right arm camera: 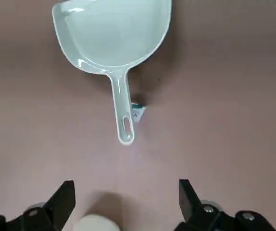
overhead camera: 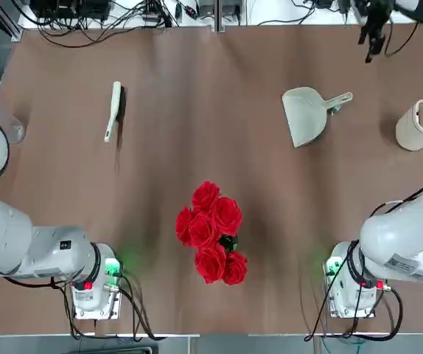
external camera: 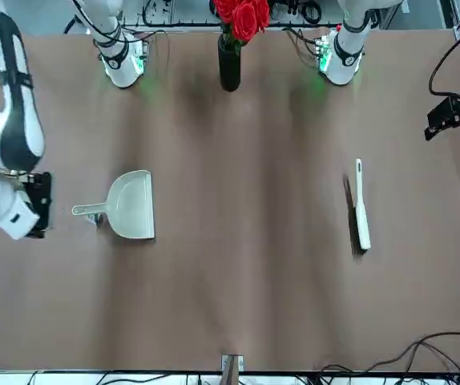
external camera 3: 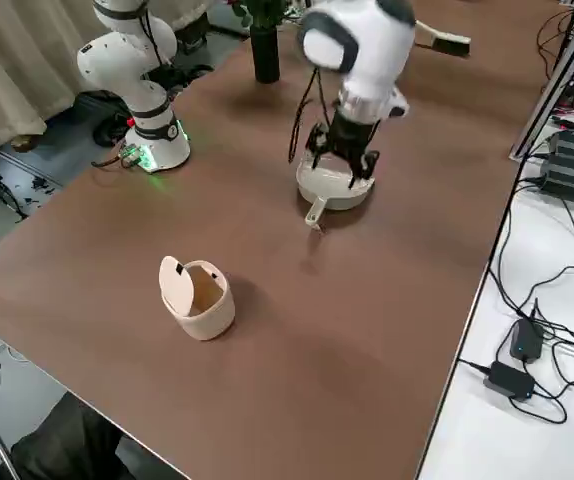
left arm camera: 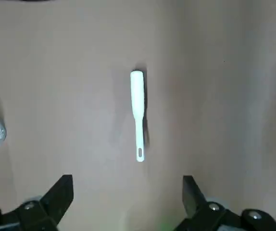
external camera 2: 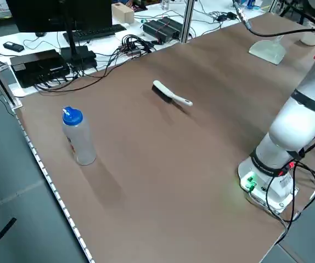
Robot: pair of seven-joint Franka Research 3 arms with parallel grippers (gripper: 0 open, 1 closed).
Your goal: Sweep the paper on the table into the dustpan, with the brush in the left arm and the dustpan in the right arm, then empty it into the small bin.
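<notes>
The pale grey-green dustpan (overhead camera: 305,116) lies flat on the brown table (overhead camera: 211,169), its handle (right arm camera: 121,113) pointing toward the table's right edge. That gripper hovers open and empty above the table, well above the dustpan. The white brush (overhead camera: 113,110) lies alone on the table's left half, bristles to one side. My left gripper (left arm camera: 128,185) hangs open high over the table, well short of the brush (left arm camera: 137,115). The cream small bin (external camera 3: 199,295) stands near the right edge. No paper ball shows in any view.
A vase of red roses (overhead camera: 211,232) stands at the middle near the arm bases. A clear bottle with a blue cap (external camera 2: 78,137) stands at the table's left edge. A small white-and-green tag (right arm camera: 137,111) lies beside the dustpan handle. Cables run along the far edge.
</notes>
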